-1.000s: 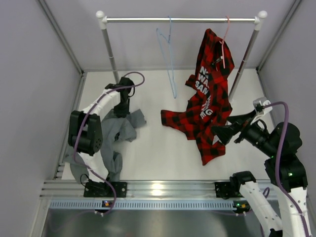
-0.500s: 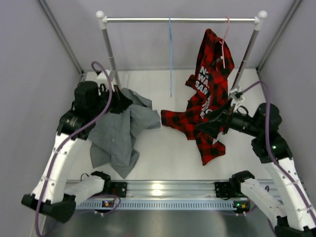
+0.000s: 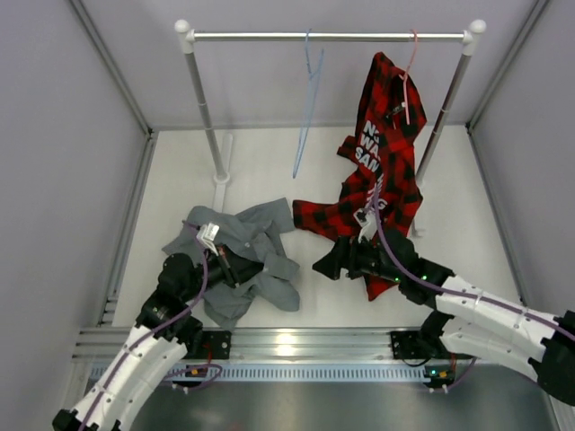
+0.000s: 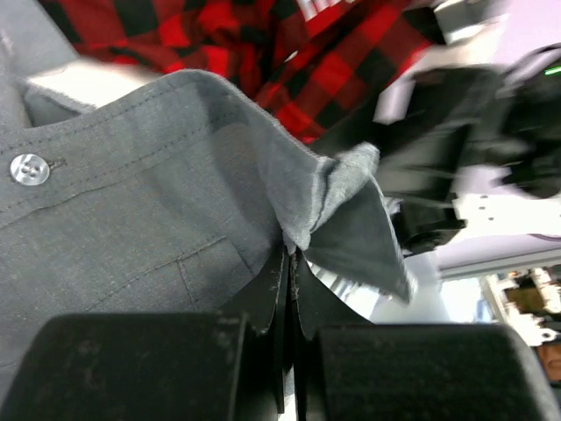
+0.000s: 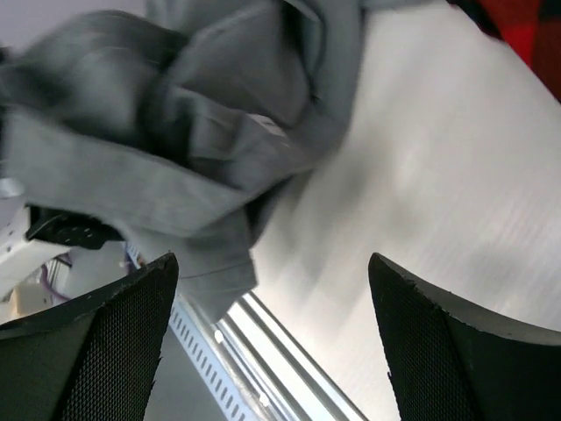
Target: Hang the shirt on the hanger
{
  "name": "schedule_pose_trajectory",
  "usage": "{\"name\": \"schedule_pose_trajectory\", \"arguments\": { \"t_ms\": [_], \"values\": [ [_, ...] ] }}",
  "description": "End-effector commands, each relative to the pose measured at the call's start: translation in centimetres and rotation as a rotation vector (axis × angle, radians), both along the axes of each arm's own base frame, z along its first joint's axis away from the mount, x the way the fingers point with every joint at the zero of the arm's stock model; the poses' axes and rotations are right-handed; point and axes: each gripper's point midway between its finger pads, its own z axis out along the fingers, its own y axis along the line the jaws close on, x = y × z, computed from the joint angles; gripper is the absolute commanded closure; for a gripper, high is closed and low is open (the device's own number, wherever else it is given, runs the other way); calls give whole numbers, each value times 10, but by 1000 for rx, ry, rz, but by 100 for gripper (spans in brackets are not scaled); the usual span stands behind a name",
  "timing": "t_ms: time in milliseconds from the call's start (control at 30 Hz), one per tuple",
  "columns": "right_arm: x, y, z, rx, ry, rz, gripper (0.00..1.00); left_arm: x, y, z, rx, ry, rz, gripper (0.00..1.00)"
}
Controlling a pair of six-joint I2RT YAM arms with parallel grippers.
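The grey button-up shirt (image 3: 256,244) lies crumpled in a heap on the white tabletop (image 3: 269,166), toward the near left and in front of the left post of the clothes rail (image 3: 328,36). The left arm's fingers (image 3: 225,267) are raised above the table at the right side of the heap and pinched tight on it. Seen from the left wrist, the 2 of them press together with a ridge of grey cloth rising from between them, and 1 pale button (image 4: 29,169) shows on the fabric to the left.

The light-blue wire hanger (image 3: 305,108) hangs by its hook from the rail, a little left of the middle and tilted, well apart from the shirt below. Farther right on the rail, a red-and-black plaid shirt with white lettering (image 3: 382,144) hangs from a pink hanger (image 3: 411,63), and its lower part trails onto the tabletop.

The right arm's fingers (image 3: 325,267) sit low by that plaid hem, pointing left toward the grey heap. They stand wide apart with nothing between them. From the right wrist, the grey cloth lies just ahead of the tips, not touching.
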Motion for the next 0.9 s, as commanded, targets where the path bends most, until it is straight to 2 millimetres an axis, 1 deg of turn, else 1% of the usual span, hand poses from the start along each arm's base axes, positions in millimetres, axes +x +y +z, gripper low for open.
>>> {"name": "schedule_pose_trajectory", "arguments": {
  "t_ms": [0, 33, 67, 100, 133, 233, 300, 333, 367, 400, 433, 467, 500, 533, 567, 600, 633, 667, 700, 767, 800, 867],
  "values": [
    [21, 21, 26, 219, 9, -112, 15, -7, -1, 38, -174, -100, 3, 100],
    [21, 26, 14, 201, 30, -98, 15, -8, 1, 39, -173, -102, 12, 100],
    [21, 29, 12, 204, 39, -92, 15, -12, 4, 38, -167, -104, 18, 100],
    [22, 34, 15, 227, 29, -75, 15, -12, 9, 36, -136, -89, 44, 100],
    [23, 39, 6, 217, 50, -71, 15, -12, 13, 37, -119, -91, 65, 100],
    [29, 51, 2, 276, 100, -84, 16, -12, 32, 42, -57, -89, 163, 100],
    [36, 62, 4, 325, 107, -91, 16, -17, 37, 55, -59, -137, 173, 100],
    [38, 66, 6, 353, 123, -96, 16, -19, 38, 55, -56, -133, 176, 100],
    [41, 70, 8, 369, 132, -104, 16, -21, 39, 59, -63, -144, 176, 100],
    [46, 74, 0, 364, 144, -125, 15, -22, 39, 61, -60, -150, 173, 100],
    [50, 81, 9, 391, 139, -127, 15, -24, 40, 66, -63, -157, 170, 100],
    [51, 85, 8, 400, 168, -142, 14, -25, 40, 68, -63, -166, 166, 100],
    [56, 89, -2, 386, 191, -163, 13, -25, 40, 69, -55, -180, 164, 100],
    [56, 98, 6, 414, 191, -153, 12, -26, 40, 69, -52, -184, 157, 100],
    [57, 107, 1, 422, 225, -159, 9, -27, 39, 69, -47, -192, 150, 100],
    [59, 108, -4, 425, 243, -168, 8, -27, 39, 68, -46, -192, 145, 100],
    [57, 116, -2, 443, 255, -156, 8, -28, 38, 68, -45, -196, 140, 100],
    [58, 121, 5, 493, 270, -154, 8, -27, 39, 68, -42, -199, 142, 100],
    [58, 127, -4, 492, 297, -152, 8, -28, 39, 68, -34, -211, 137, 100],
    [56, 135, -1, 537, 327, -139, 8, -28, 39, 70, -29, -223, 137, 100],
    [55, 140, -12, 521, 348, -140, 8, -28, 40, 71, -26, -234, 138, 100],
    [46, 149, -17, 507, 364, -123, 10, -27, 41, 73, -20, -244, 146, 100]
  ]
}}
